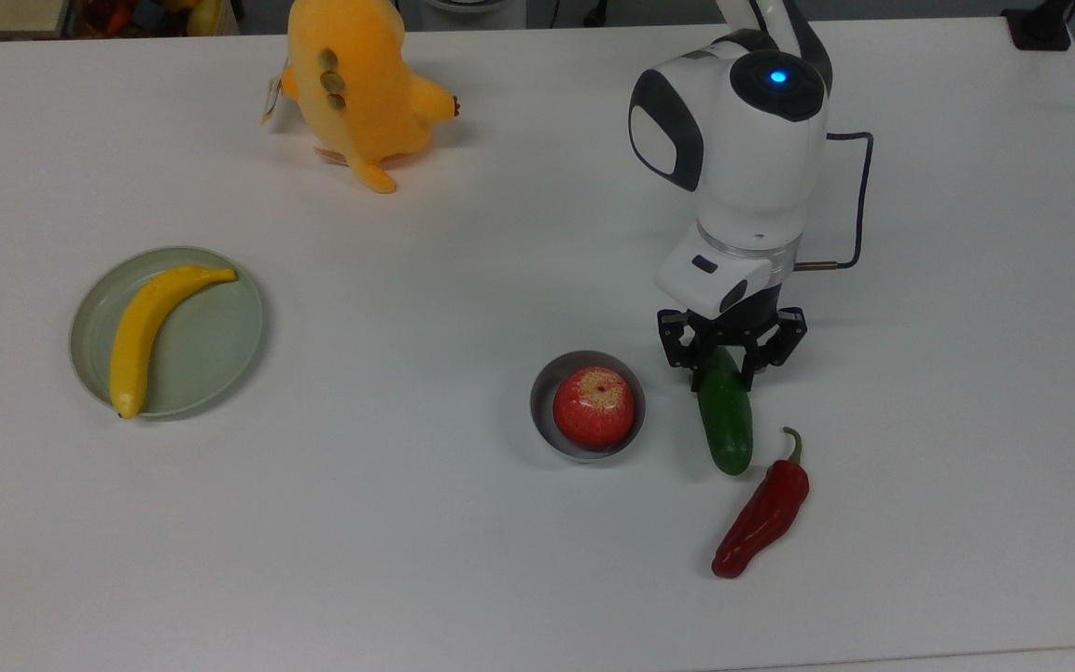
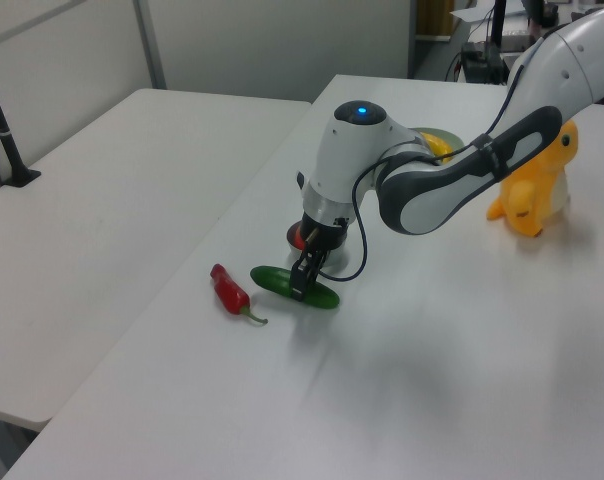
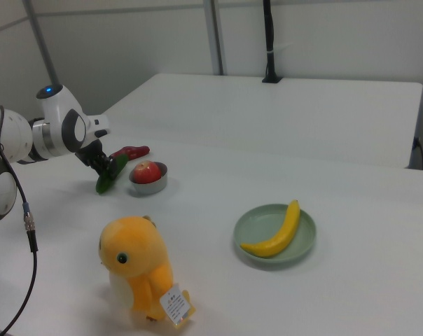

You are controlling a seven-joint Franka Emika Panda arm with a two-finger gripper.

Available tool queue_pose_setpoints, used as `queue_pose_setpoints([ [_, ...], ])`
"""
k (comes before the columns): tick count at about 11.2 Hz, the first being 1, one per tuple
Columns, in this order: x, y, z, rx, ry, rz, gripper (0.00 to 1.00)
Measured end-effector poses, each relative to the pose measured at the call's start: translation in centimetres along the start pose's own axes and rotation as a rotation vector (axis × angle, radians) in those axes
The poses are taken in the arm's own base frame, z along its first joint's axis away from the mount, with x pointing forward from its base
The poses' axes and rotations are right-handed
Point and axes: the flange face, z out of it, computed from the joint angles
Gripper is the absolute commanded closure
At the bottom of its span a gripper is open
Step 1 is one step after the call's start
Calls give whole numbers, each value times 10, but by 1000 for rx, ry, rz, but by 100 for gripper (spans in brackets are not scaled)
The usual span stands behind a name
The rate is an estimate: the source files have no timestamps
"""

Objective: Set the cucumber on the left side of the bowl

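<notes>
Green cucumber, one, clamped near its middle in my hand, on the bowl's right in the top view. One bowl, one apple, one chili, one banana, one plate.

bright, even overhead light; soft faint shadows on white table; mild glare, slight softness.
</notes>
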Motion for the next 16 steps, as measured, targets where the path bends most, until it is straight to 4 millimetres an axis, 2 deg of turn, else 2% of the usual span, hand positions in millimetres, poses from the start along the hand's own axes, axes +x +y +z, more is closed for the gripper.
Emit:
queue_pose_setpoints([
  [2, 1, -1, 3, 12, 14, 8, 91],
  [3, 1, -1, 4, 13, 14, 23, 75],
  [4, 1, -1, 6, 14, 15, 36, 51],
  [7, 1, -1, 7, 15, 12, 46, 0],
  [9, -2, -1, 14, 14, 2, 55, 0],
  [12, 2, -1, 8, 20, 12, 80, 0],
  [14, 10, -2, -13, 32, 39, 88, 0],
  [16, 19, -3, -46, 60, 68, 110, 0],
])
